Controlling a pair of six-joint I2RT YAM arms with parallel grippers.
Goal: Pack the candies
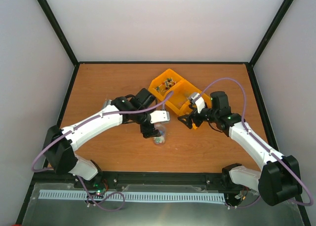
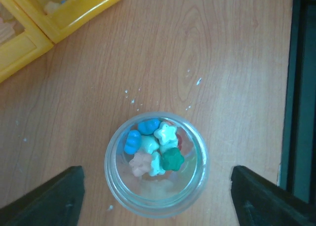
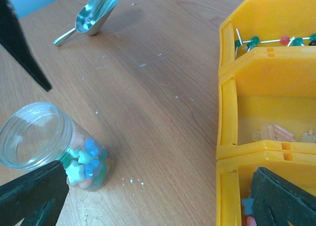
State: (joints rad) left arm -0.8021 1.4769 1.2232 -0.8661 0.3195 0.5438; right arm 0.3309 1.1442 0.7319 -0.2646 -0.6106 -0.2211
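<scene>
Candies (image 2: 154, 149) in the clear jar (image 2: 118, 186), mid-table; both my grippers stand wide.
The star-shaped pieces, blue, white, green and pink, lie at the bottom of the upright, lidless jar, which stands on the table (image 2: 222, 63) nearer its near edge. My left gripper (image 2: 155, 186) hangs over the jar, fingers spread clear of the glass on both sides. My right gripper (image 3: 162, 169) is spread beside the yellow bin (image 3: 247, 63), towards the right edge. A metal scoop (image 3: 94, 16) lies apart, towards the left edge.
</scene>
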